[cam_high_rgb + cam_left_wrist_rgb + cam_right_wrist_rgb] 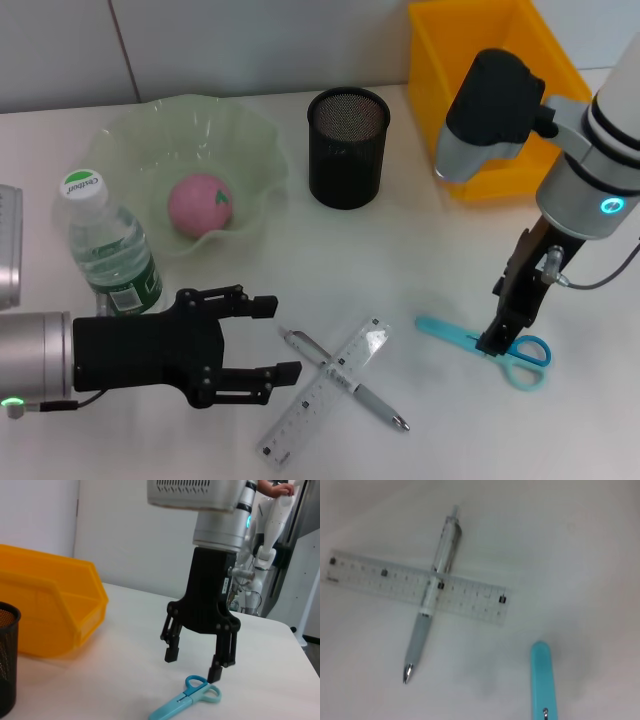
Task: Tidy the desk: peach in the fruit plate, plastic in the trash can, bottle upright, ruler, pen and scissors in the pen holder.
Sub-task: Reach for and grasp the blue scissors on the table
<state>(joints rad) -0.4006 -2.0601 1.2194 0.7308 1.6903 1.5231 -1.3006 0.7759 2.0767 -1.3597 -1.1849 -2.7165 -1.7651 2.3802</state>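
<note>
A white tabletop (420,270) is shown with a black mesh pen holder (348,146) taken as the landmark. To the left of the pen holder a pale green fruit plate (250,130) is seen, and a pink peach (200,204) is held inside it. Beyond the plate from the pen holder, a clear bottle (112,250) with a white cap and green label stands upright on the tabletop. To the right of the pen holder and a little farther back, a yellow bin (440,50) is placed. Nearer the robot than the pen holder, a transparent ruler (300,415) lies flat, and a silver pen (375,405) lies crosswise under it so that a cross is formed; the same crossing is shown in the right wrist view, with the ruler lying over the pen. Nearer than the pen holder and off to its right, turquoise scissors (445,332) lie on the tabletop, well apart from the pen holder. The right pincer (497,340) is held directly over the scissors near the handle loops; in the left wrist view its fingers (172,652) are seen spread, with one tip just above the handles of the scissors (192,692) and nothing gripped. The left pincer (275,340) is held low on the near side of the bottle, its fingers spread and empty, pointing toward the ruler and pen.
</note>
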